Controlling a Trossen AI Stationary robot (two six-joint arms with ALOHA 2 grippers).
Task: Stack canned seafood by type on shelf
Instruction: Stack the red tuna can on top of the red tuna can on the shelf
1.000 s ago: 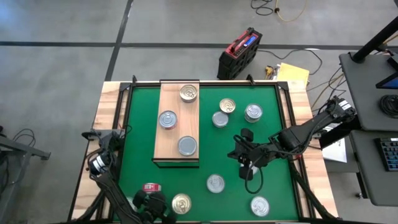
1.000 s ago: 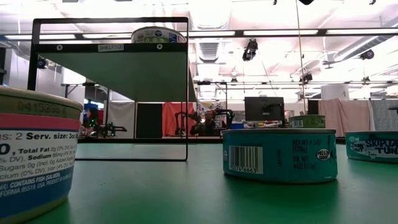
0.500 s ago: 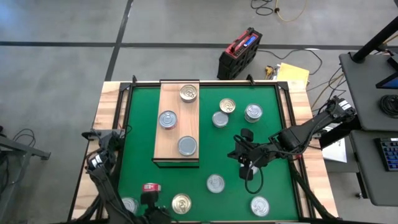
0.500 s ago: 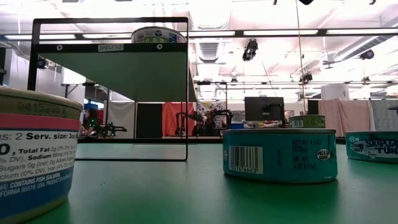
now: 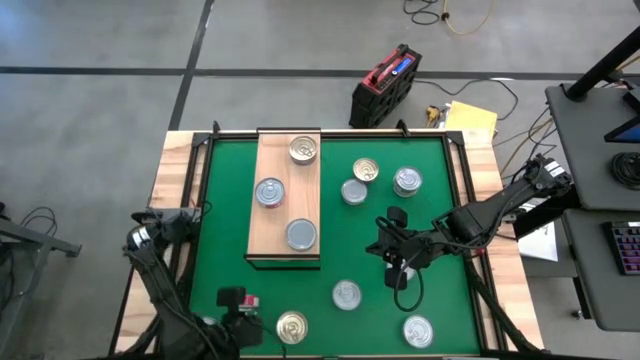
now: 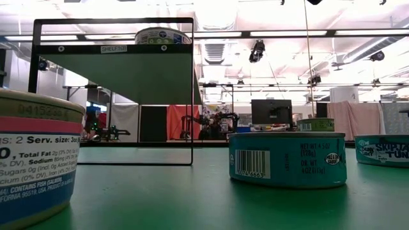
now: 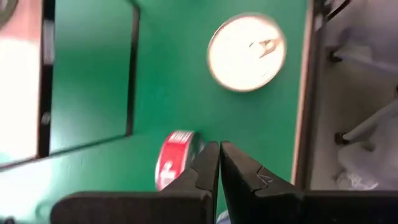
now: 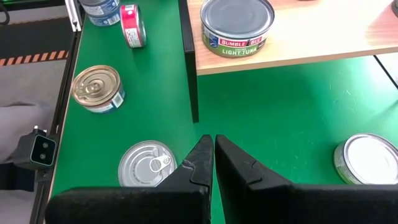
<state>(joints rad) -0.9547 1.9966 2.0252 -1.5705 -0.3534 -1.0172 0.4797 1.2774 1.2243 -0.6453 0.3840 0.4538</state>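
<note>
The shelf (image 5: 285,195) is a light wooden board on the green mat, and it carries three tins (image 5: 303,150) (image 5: 269,192) (image 5: 301,234). Several more tins stand on the mat: three right of the shelf (image 5: 365,171), two near the right front (image 5: 346,294), and a gold-lidded one (image 5: 291,326) at the near edge. A red tin (image 7: 174,160) lies tipped on its side wall. My left gripper (image 7: 219,163) is shut, high above the mat near the red tin, and points steeply down. My right gripper (image 8: 212,149) is shut above the mat mid-table (image 5: 400,272). My left gripper has its shut fingertips (image 7: 208,158) well above the height of the red tin, coming from the table's left. They do not touch it.
A black frame (image 8: 189,68) edges the shelf's near end. In the right wrist view a silver tin (image 8: 146,163) lies just past the fingers and another (image 8: 367,158) off to one side. Low view: large tins (image 6: 287,158) (image 6: 35,163) in front. Bare mat lies left of the shelf.
My left arm has swung, and its gripper has risen and turned near the red tin. A silver tin at the near left corner showed for a moment and is now under the arm. No tin has shifted.
</note>
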